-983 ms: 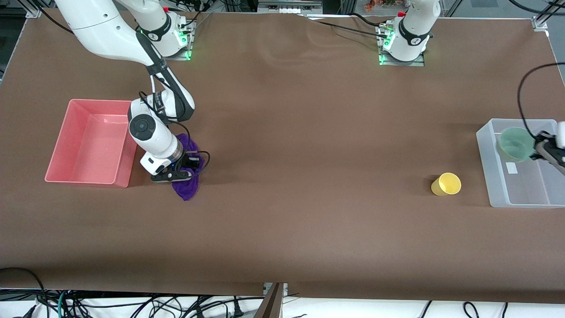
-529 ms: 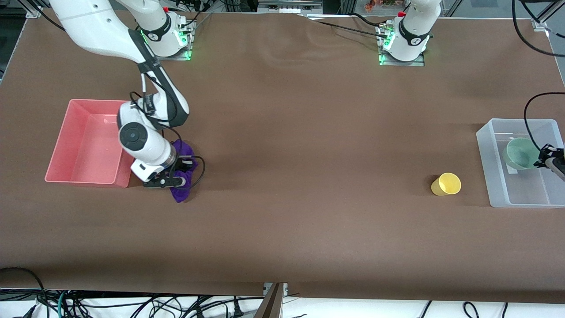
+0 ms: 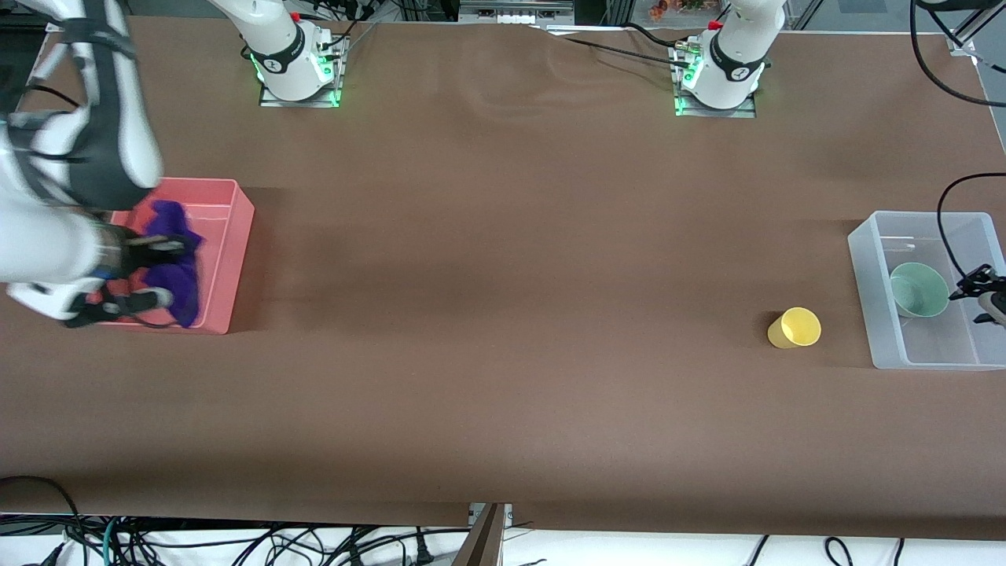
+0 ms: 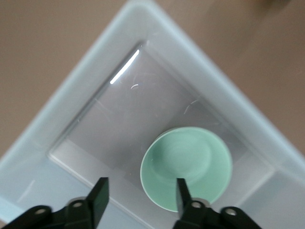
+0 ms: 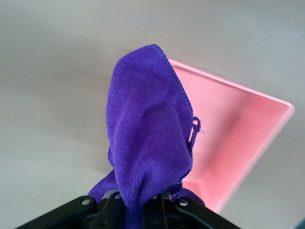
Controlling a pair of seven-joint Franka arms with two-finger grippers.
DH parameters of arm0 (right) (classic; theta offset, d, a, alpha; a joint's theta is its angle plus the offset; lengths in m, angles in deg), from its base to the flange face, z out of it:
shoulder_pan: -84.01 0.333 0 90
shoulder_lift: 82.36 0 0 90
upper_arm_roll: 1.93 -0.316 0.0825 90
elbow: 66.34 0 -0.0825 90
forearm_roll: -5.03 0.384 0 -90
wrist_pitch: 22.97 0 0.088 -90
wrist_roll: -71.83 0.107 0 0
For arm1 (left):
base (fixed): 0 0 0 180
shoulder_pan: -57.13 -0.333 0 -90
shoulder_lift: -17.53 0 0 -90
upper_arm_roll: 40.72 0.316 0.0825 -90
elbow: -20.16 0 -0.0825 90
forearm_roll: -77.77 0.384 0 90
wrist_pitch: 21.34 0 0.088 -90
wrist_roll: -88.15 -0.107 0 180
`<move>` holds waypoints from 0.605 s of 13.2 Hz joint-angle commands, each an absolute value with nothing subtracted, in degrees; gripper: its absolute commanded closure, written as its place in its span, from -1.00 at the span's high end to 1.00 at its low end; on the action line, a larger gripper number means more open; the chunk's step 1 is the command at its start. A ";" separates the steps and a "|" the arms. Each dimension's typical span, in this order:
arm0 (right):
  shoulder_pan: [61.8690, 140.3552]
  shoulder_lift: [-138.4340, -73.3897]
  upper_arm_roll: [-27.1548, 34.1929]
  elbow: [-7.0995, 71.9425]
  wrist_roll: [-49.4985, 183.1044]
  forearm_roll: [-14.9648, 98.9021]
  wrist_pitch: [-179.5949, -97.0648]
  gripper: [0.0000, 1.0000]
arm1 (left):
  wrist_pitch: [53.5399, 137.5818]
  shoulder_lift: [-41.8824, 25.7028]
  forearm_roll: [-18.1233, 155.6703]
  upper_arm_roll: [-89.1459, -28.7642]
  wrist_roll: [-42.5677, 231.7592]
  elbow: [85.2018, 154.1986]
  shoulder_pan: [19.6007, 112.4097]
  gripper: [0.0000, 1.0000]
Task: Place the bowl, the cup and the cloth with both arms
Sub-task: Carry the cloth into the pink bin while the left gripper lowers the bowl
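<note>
The purple cloth (image 3: 174, 263) hangs bunched from my right gripper (image 3: 161, 271), which is shut on it and holds it over the pink bin (image 3: 237, 236). In the right wrist view the cloth (image 5: 147, 138) rises from between the closed fingers, my right gripper (image 5: 143, 206) is shut on it, and the pink bin (image 5: 233, 138) lies below. The mint-green bowl (image 3: 919, 289) sits upright in the clear bin (image 3: 864, 291). My left gripper (image 3: 982, 297) is open and empty above it. In the left wrist view my left gripper (image 4: 140, 195) is just above the bowl (image 4: 188, 164). The yellow cup (image 3: 795, 328) is on the table beside the clear bin.
The clear bin's wall (image 4: 71, 105) surrounds the bowl, with bare floor beside it. The pink bin stands at the right arm's end of the table and the clear bin at the left arm's end. Brown tabletop (image 3: 503, 314) lies between them.
My right gripper lifted the cloth off the table and carried it over the pink bin. My left gripper lowered the bowl into the clear bin and let it go.
</note>
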State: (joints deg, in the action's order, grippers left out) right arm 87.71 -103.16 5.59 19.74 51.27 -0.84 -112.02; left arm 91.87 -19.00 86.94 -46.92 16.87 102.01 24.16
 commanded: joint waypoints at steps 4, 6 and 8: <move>86.30 -104.33 15.12 35.31 40.19 1.34 -124.26 -1.00 | 82.81 -13.05 86.21 -46.87 44.59 102.78 37.42 1.00; 86.04 -104.42 15.12 43.31 40.37 2.39 -134.54 -1.00 | 85.87 -16.64 82.78 -46.69 54.26 102.78 40.94 1.00; 86.04 -104.68 15.12 47.99 41.16 5.11 -139.68 0.04 | 93.94 -19.98 81.73 -46.69 60.18 103.91 41.57 0.96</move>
State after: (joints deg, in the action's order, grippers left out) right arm 85.69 -106.78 15.00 42.54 40.83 2.88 -135.57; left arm 88.40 -16.53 83.81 -47.57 56.07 103.55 41.32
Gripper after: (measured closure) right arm 0.903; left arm 0.000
